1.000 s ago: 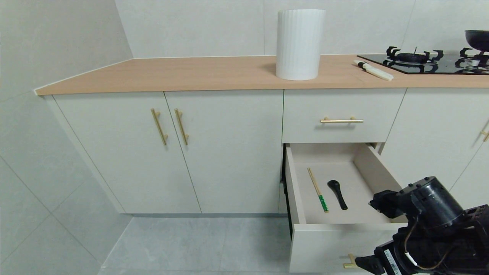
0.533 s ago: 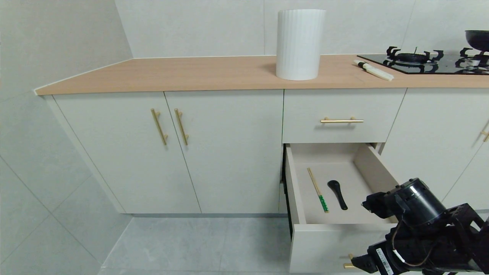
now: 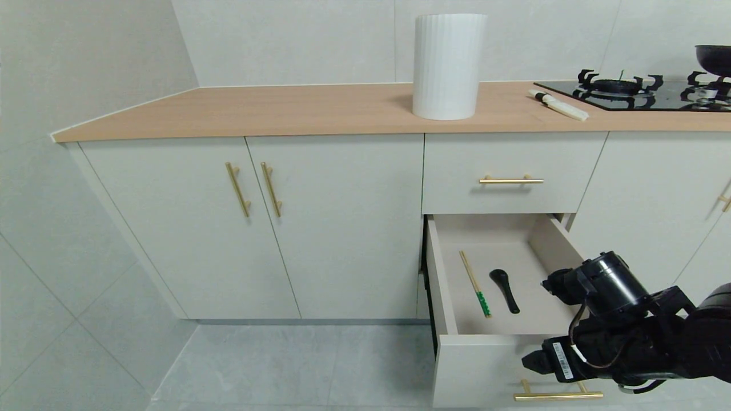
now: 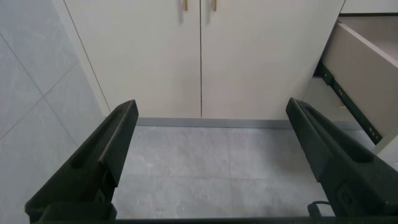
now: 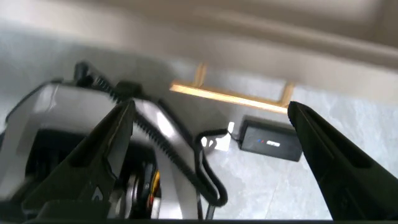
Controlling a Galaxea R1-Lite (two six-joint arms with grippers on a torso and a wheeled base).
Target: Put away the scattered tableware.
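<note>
The lower drawer (image 3: 442, 291) is pulled out. On its floor lie a pair of green-tipped chopsticks (image 3: 475, 284) and a black spoon (image 3: 505, 290), side by side. My right gripper (image 3: 534, 365) hangs open in front of the drawer's front panel, just above its gold handle (image 3: 558, 394). In the right wrist view the handle (image 5: 230, 94) runs across between the spread fingers of the right gripper (image 5: 209, 109), apart from them. My left gripper (image 4: 211, 106) is open and holds nothing, low over the grey floor in front of the cabinet doors (image 4: 200, 56).
A tall white ribbed cylinder (image 3: 449, 65) stands on the wooden counter (image 3: 285, 111). A pale long utensil (image 3: 557, 104) lies beside the black hob (image 3: 639, 94). The upper drawer (image 3: 510, 171) is shut. The open drawer's side (image 4: 364, 68) juts out near my left gripper.
My right arm has swung left toward the drawer front, uncovering the gold handle below it. The drawer and the tableware in it have not moved.
</note>
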